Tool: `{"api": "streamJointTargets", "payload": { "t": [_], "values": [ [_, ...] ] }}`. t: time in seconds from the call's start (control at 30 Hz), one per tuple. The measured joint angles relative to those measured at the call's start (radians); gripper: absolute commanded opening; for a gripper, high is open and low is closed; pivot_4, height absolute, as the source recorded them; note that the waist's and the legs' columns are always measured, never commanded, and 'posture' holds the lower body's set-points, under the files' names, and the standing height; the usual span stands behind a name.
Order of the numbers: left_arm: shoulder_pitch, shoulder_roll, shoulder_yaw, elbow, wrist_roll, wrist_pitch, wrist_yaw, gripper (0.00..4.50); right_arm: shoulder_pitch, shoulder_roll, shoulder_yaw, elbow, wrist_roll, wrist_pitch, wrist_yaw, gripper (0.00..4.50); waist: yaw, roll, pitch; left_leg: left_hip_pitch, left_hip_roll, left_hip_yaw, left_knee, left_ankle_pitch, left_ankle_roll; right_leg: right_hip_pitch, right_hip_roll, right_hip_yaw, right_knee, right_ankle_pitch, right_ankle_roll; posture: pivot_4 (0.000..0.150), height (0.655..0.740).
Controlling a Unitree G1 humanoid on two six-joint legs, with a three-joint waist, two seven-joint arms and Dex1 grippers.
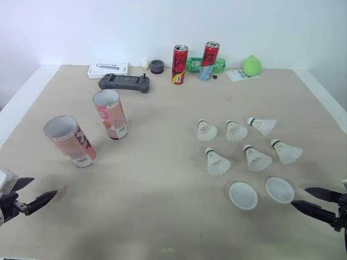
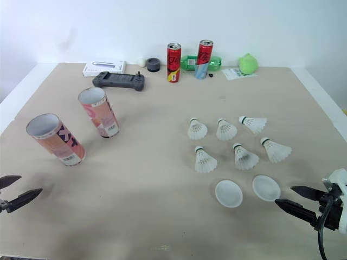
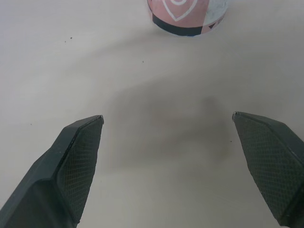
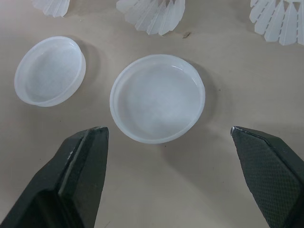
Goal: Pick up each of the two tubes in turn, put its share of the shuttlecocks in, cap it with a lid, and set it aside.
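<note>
Both hands [image 1: 44, 185] [image 1: 299, 196] gape empty before two lids [image 1: 243, 195] [image 1: 280, 189], six shuttlecocks [image 1: 206, 130] [image 1: 236, 131] [image 1: 263, 125] [image 1: 217, 162] [image 1: 256, 159] [image 1: 286, 152], two tubes [image 1: 70, 142] [image 1: 111, 115].

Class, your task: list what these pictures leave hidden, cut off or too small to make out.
- Left wrist view: tube cut off by the top edge above its base.
- Right wrist view: shuttlecocks cut off by the top edge, beyond the lids.
- Head views: green bottle partly hidden behind two cans.
- Head views: print on the white box too small to read.
</note>
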Motion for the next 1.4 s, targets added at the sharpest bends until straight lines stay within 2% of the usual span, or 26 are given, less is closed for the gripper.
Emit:
{"api": "streamJointTargets", "payload": {
  "t": [0.2, 0.7, 0.8, 0.87, 0.93, 0.97, 1.07, 1.2, 1.4],
  "values": [
    [-0.041, 0.021, 0.011, 0.066, 0.002, -0.001, -0.007, 4.5, -0.029, -0.003, 0.0, 0.002, -0.001, 0.008, 0.002, 4.44, 0.0, -0.001, -0.001, 0.002, 0.001, 0.002, 0.001, 0.0, 0.0, 0.0, 0.002, 0.003, 0.001, 0.001, 0.0, 0.15, 0.74],
    [-0.036, 0.029, 0.02, 0.033, 0.011, 0.037, -0.017, 4.5, -0.056, -0.004, 0.0, -0.005, 0.005, 0.039, 0.008, 4.44, 0.0, -0.002, -0.002, 0.003, 0.002, 0.004, 0.001, 0.0, 0.0, 0.001, 0.002, 0.006, 0.001, 0.003, 0.001, 0.15, 0.74],
    [-0.039, 0.03, 0.025, 0.031, 0.002, 0.047, -0.02, 4.5, -0.088, -0.013, -0.002, -0.073, 0.063, 0.097, 0.015, 4.44, -0.003, -0.001, -0.002, 0.004, 0.003, 0.004, 0.002, 0.0, 0.0, 0.001, 0.003, 0.006, 0.002, 0.003, 0.0, 0.15, 0.74],
    [-0.066, 0.019, 0.032, 0.009, -0.022, 0.064, -0.012, 4.5, -0.192, -0.013, 0.007, -0.225, 0.189, 0.183, -0.026, 4.44, -0.011, 0.0, -0.002, 0.004, 0.005, 0.005, 0.003, 0.0, 0.0, 0.0, 0.006, 0.007, 0.003, 0.005, 0.0, 0.15, 0.74],
    [-0.098, -0.005, 0.03, -0.038, -0.045, 0.067, 0.004, 4.5, -0.312, -0.018, 0.059, -0.37, 0.299, 0.237, -0.089, 4.44, -0.013, -0.002, -0.003, 0.005, 0.008, 0.004, 0.003, 0.001, 0.0, 0.002, 0.009, 0.007, 0.003, 0.006, -0.001, 0.15, 0.74],
    [-0.116, -0.03, 0.016, -0.056, -0.048, 0.068, 0.028, 4.5, -0.423, 0.004, 0.139, -0.438, 0.354, 0.264, -0.156, 4.44, -0.016, -0.003, -0.004, 0.006, 0.011, 0.005, 0.004, 0.001, 0.0, 0.002, 0.012, 0.008, 0.002, 0.008, -0.003, 0.15, 0.74],
    [-0.159, -0.084, -0.048, -0.088, -0.051, 0.068, 0.073, 4.5, -0.59, 0.072, 0.313, -0.537, 0.425, 0.29, -0.257, 4.44, -0.014, -0.005, -0.005, 0.004, 0.013, 0.004, 0.004, 0.001, -0.001, 0.001, 0.014, 0.007, 0.002, 0.009, -0.004, 0.15, 0.74],
    [-0.21, -0.158, -0.131, -0.085, -0.017, 0.045, 0.147, 4.5, -0.748, 0.168, 0.534, -0.545, 0.404, 0.286, -0.318, 4.44, -0.007, -0.005, -0.005, 0.003, 0.012, 0.004, 0.004, 0.001, -0.001, 0.001, 0.015, 0.008, 0.002, 0.011, 0.001, 0.15, 0.74],
    [-0.285, -0.22, -0.185, -0.038, 0.014, -0.025, 0.218, 4.5, -0.834, 0.244, 0.698, -0.501, 0.309, 0.236, -0.316, 4.44, -0.006, -0.005, -0.005, 0.002, 0.015, 0.004, 0.004, 0.001, -0.001, 0.0, 0.017, 0.008, 0.002, 0.012, 0.0, 0.15, 0.74]
  ]
}}
